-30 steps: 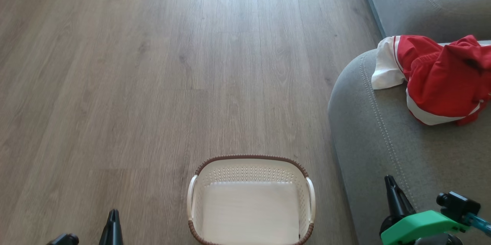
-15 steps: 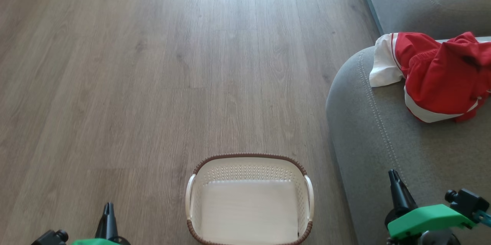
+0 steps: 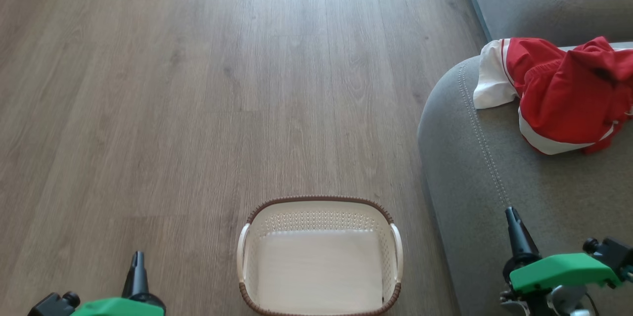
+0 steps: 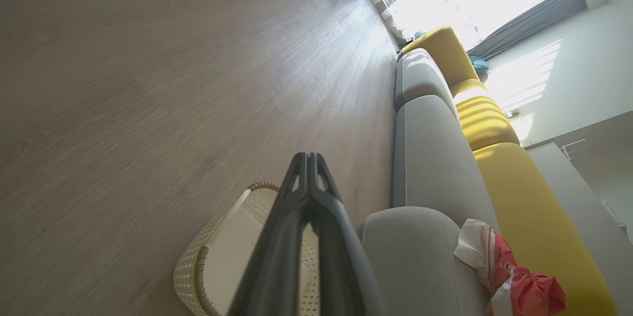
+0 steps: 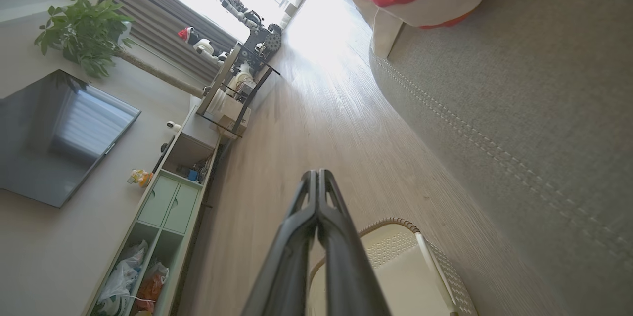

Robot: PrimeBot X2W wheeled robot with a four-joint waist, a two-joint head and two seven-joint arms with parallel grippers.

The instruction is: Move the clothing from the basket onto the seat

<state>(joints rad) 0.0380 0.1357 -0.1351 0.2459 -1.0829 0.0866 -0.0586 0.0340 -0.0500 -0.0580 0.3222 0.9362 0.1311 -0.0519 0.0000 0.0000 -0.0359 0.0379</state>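
Fingers of the left gripper (image 4: 307, 155) are pressed together, tips meeting in a point with only a thin slit lower down, and they hold nothing and touch nothing. In the head view this gripper sits at the lower left above the wood-plank floor (image 3: 198, 83). The right gripper (image 3: 509, 211), at the lower right, is closed the same way, its two dark fingers lying flat against each other and gripping nothing. Its tip is seen against the grey sofa seat (image 3: 544, 182); whether it hangs over the cushion or just beside its edge cannot be told.

One cream laundry basket (image 3: 316, 199) with a brown rim stands on the floor between the two grippers, a little ahead of them and about midway between them, its bare cream bottom showing. One bundle of red clothing (image 3: 564, 93) with white trim lies on the seat, well ahead of the right gripper and far across from the left one, with a white panel drooping over the rounded, double-stitched edge. How many garments make up the bundle cannot be told.
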